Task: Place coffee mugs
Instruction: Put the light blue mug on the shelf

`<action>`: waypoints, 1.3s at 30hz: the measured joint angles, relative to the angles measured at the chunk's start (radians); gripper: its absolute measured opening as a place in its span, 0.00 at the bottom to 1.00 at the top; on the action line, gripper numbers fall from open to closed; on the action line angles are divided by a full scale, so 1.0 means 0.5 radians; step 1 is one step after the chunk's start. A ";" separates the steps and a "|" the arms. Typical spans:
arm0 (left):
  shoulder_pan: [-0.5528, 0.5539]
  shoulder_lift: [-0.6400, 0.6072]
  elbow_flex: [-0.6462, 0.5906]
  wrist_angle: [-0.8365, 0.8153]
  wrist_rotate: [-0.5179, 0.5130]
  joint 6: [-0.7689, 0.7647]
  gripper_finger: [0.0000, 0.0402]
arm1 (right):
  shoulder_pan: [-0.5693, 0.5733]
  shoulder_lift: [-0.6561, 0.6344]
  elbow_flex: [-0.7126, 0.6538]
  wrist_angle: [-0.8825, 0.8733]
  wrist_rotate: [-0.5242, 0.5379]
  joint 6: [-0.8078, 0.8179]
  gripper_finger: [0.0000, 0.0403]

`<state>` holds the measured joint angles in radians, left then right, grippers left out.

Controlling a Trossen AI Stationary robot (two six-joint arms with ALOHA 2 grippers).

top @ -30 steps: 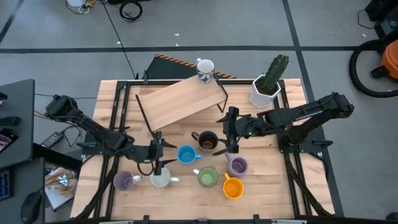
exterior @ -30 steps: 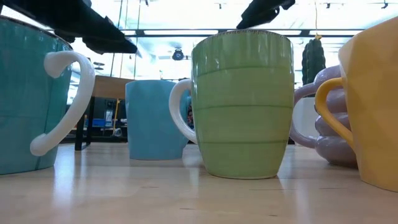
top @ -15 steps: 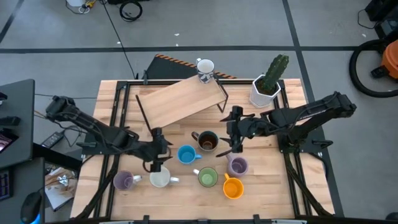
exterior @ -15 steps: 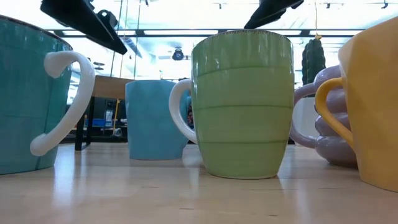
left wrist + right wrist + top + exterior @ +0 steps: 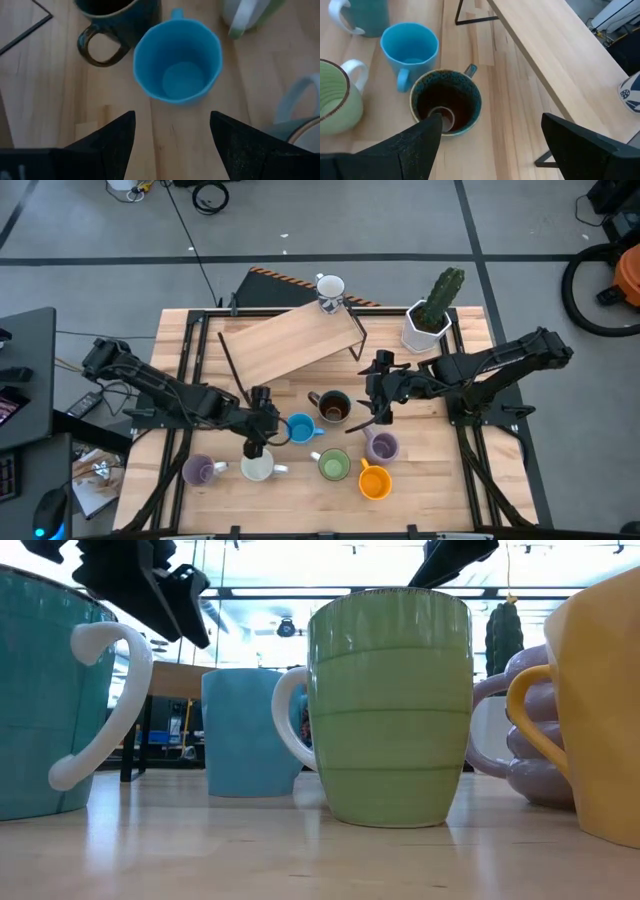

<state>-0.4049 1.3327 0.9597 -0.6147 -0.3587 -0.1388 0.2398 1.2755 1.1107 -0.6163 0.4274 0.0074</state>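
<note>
Several coffee mugs stand upright on the wooden table (image 5: 440, 480): blue (image 5: 300, 429), dark brown (image 5: 331, 407), green (image 5: 334, 466), orange (image 5: 373, 481), two purple (image 5: 381, 446) (image 5: 200, 471), and one teal outside and white inside (image 5: 258, 468). A white patterned mug (image 5: 329, 290) stands by the far edge of a wooden shelf (image 5: 290, 345). My left gripper (image 5: 264, 423) hangs open above the table just left of the blue mug (image 5: 177, 60), slanting down at it. My right gripper (image 5: 372, 392) hangs open right of the dark brown mug (image 5: 446, 102).
A white hexagonal pot with a cactus (image 5: 428, 320) stands at the far right corner. The shelf (image 5: 560, 60) rests on thin black legs across the far half of the table. The mugs crowd the near middle; bare wood shows at the near right.
My left gripper has tipped its fingers downward while edging toward the blue mug. It stays open. The mugs have kept their places.
</note>
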 joint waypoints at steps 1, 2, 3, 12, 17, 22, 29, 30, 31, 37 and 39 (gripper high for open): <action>0.000 0.026 0.024 -0.017 0.008 0.021 0.65 | -0.001 0.000 0.000 0.001 0.000 0.001 0.86; 0.000 0.050 0.040 -0.029 0.012 0.037 0.65 | -0.001 0.000 0.000 0.002 0.000 0.003 0.86; 0.000 0.074 0.050 -0.036 0.018 0.056 0.65 | -0.001 0.000 0.000 0.002 0.000 0.009 0.86; 0.052 0.208 0.214 -0.035 0.237 0.120 0.65 | -0.001 0.000 0.000 0.000 -0.001 0.009 0.86; 0.052 0.318 0.304 -0.038 0.247 0.037 0.65 | -0.001 0.000 0.000 0.002 -0.002 0.026 0.86; 0.048 0.513 0.438 -0.044 0.252 -0.065 0.65 | -0.001 0.000 0.000 0.020 -0.002 0.031 0.86; 0.049 0.749 0.631 -0.170 0.237 -0.095 0.60 | -0.001 0.000 0.000 0.021 -0.002 0.031 0.86; 0.049 0.772 0.642 -0.174 0.240 -0.101 0.58 | -0.001 0.000 0.000 0.023 -0.002 0.032 0.86; 0.049 0.796 0.650 -0.170 0.240 -0.106 0.56 | -0.001 0.000 0.000 0.024 -0.001 0.034 0.86; 0.049 0.880 0.650 -0.189 0.203 -0.074 0.40 | -0.002 0.000 0.000 0.042 -0.002 0.038 0.86; 0.049 0.884 0.650 -0.183 0.186 -0.068 0.35 | -0.007 0.000 0.000 0.046 -0.002 0.038 0.86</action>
<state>-0.3805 1.7749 1.2846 -0.7064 -0.2655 -0.1728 0.2362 1.2755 1.1107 -0.5932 0.4263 0.0265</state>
